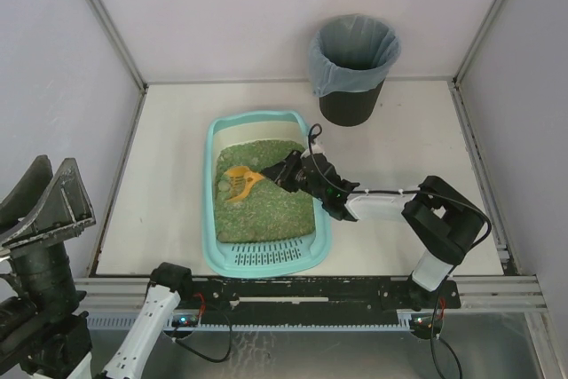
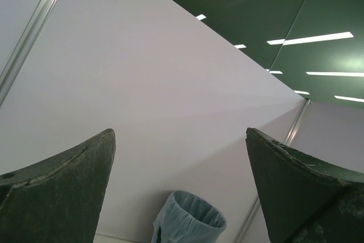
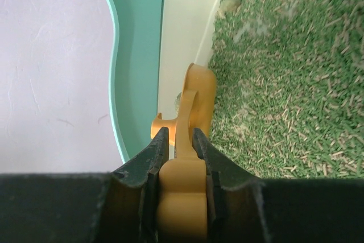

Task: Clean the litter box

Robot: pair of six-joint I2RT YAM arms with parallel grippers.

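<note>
The light-teal litter box point(image 1: 211, 193) lies mid-table, filled with green litter point(image 1: 266, 215), its slotted grate point(image 1: 266, 259) at the near end. My right gripper point(image 1: 286, 170) reaches over the box's right side and is shut on the handle of the small orange scoop point(image 1: 240, 182), whose head rests on the litter at the far left. In the right wrist view the gripper point(image 3: 181, 135) clamps the scoop handle point(image 3: 190, 101) beside the teal rim point(image 3: 136, 55) and the litter point(image 3: 284, 72). My left gripper point(image 1: 49, 197) is open and empty, raised off the table at the near left.
A black round bin point(image 1: 352, 68) with a grey-blue bag stands at the back right, and shows between the open left fingers point(image 2: 62, 186) in the left wrist view point(image 2: 190, 217). A small pale clump point(image 1: 219, 185) lies in the litter beside the scoop. Walls enclose the table on three sides.
</note>
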